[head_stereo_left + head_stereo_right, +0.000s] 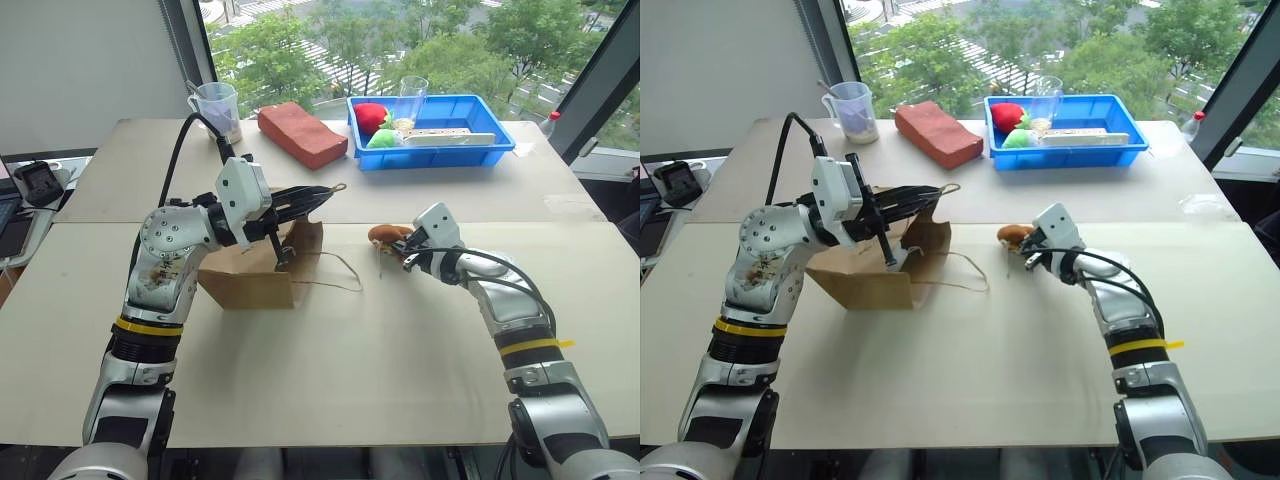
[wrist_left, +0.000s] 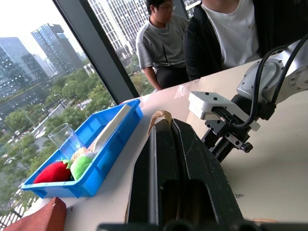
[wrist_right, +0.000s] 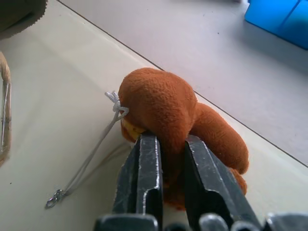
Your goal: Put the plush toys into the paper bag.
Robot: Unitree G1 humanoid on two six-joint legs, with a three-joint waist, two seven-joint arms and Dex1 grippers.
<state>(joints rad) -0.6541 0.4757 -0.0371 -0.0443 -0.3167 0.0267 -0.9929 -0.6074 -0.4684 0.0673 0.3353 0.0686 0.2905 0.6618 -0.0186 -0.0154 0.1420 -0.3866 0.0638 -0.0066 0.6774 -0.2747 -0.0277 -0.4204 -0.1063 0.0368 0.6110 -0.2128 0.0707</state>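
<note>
The right gripper (image 3: 166, 159) is clamped on the orange-brown plush toy (image 3: 163, 103), pinching only a small fold, so it may slip out when lifted. The left gripper (image 2: 166, 144), closed on a loop handle (image 2: 161, 117), holds the paper bag (image 1: 250, 280), and its mouth could sag

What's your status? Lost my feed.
Left gripper shut on paper bag handle. Right gripper shut on orange-brown plush toy, on table. Path clear.

Orange-brown plush toy (image 3: 166, 108) beside paper bag (image 1: 250, 280) lying on its side
</note>
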